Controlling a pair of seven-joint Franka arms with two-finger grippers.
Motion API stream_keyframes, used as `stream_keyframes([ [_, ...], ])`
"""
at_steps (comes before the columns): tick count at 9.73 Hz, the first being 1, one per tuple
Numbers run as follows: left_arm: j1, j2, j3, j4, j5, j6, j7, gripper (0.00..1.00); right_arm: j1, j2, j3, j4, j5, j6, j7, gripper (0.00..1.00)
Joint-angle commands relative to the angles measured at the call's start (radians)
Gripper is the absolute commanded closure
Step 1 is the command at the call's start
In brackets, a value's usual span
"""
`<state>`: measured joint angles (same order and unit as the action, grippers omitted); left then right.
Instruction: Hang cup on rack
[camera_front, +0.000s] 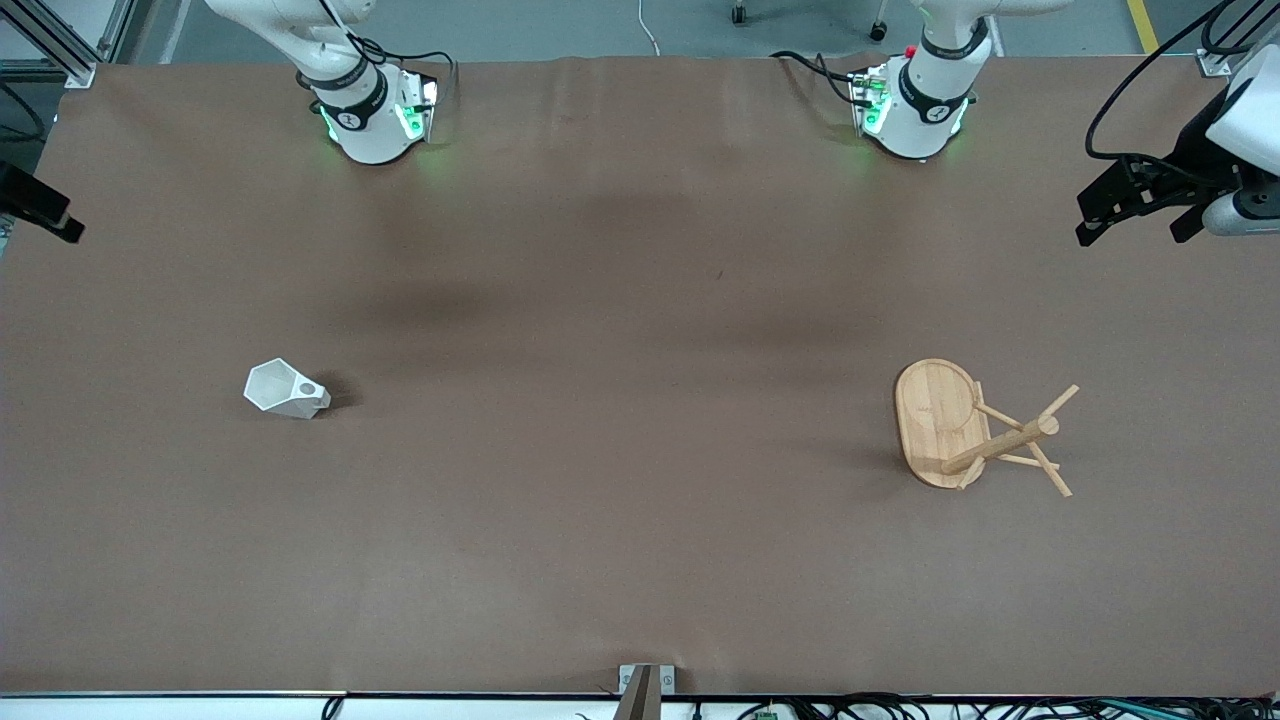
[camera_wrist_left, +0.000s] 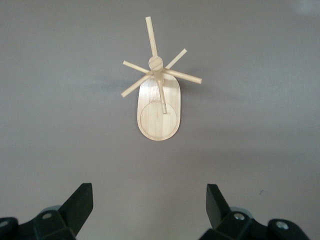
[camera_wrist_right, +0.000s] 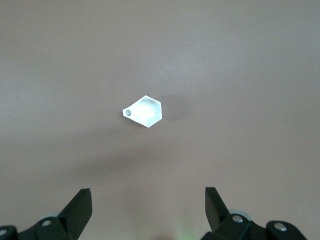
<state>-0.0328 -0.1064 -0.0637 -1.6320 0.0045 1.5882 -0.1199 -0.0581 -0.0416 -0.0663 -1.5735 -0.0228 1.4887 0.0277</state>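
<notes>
Left jaws: spread wide, empty; left gripper high over the table, looking down on the rack.
Right jaws: spread wide, empty; right gripper high over the table, above the cup.
Cup: on its side on the brown table, toward the right arm's end, untouched.
Rack: standing toward the left arm's end, well apart from the cup; pegs bare.
Done: nothing yet, by the look of it.
Left: grasp cup, carry across, hook handle hole over a peg.
</notes>
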Motion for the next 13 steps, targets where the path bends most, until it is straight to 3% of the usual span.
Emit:
stream_keyframes([
  [1,0.007,0.022,-0.005,0.004,0.005,-0.034,0.017,0.00,-0.008,0.067,0.002,-0.097,-0.016,0.106,-0.031,0.00],
  [4,0.005,0.024,-0.005,0.003,0.005,-0.034,0.016,0.00,-0.022,0.158,0.002,-0.283,-0.012,0.392,-0.034,0.00],
  [8,0.005,0.025,-0.005,0.003,0.005,-0.033,0.016,0.00,-0.037,0.215,-0.006,-0.596,-0.008,0.882,-0.124,0.00],
  [13,0.007,0.028,-0.005,0.003,0.005,-0.031,0.017,0.00,-0.049,0.345,-0.006,-0.629,-0.008,1.051,-0.130,0.06],
])
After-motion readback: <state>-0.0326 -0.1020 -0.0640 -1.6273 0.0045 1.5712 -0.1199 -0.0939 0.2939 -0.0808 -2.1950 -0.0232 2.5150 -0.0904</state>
